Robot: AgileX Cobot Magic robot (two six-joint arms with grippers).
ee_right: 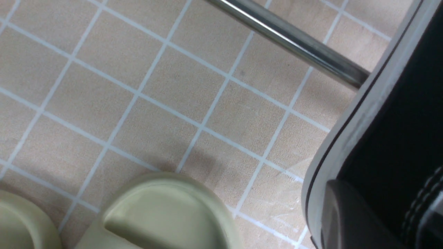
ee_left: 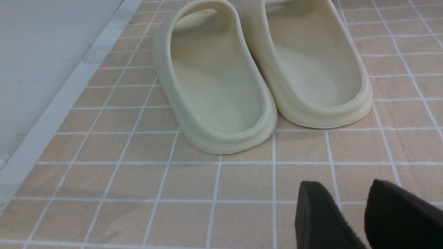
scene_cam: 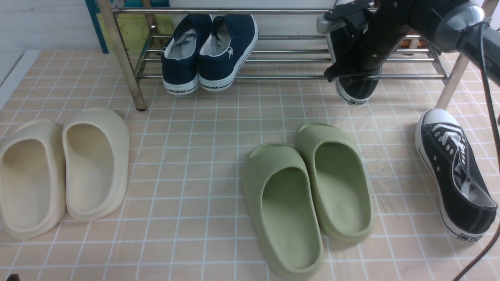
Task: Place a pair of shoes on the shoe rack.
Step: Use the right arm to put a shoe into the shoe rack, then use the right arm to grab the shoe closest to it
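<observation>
Shoe rack (scene_cam: 281,77) stands at the back of the tiled floor (scene_cam: 195,156), chrome bars slanted. One black sneaker (scene_cam: 355,93) already lies on the rack's right part, toe in toward the back, white-soled heel hanging over the front bar. Right arm reaches in over that same part. Right gripper (scene_cam: 353,72) seems to sit at the shoe's heel end, mostly masked by the arm. Right wrist view gives just one dark finger (ee_right: 349,218) against the shoe's white, black-striped sole edge. The other finger is out of frame, so can't tell whether the jaws grip the shoe or stand apart.

Second black sneaker (scene_cam: 455,175) is not on the rack: it lies on the floor just in front of the rack's right front leg, toe cap toward the rack, laces up.

Navy pair (scene_cam: 211,54) sits on the rack's left part, heels outward. Green slides (scene_cam: 336,183) lie in front of the rack's middle, side by side. Cream slides (scene_cam: 93,160) lie in front of the rack's left front leg & further left.

Left gripper (ee_left: 346,193) hovers low over the floor, well away from the rack, near the cream slides' heels. Its fingers are apart w/ nothing between them.
</observation>
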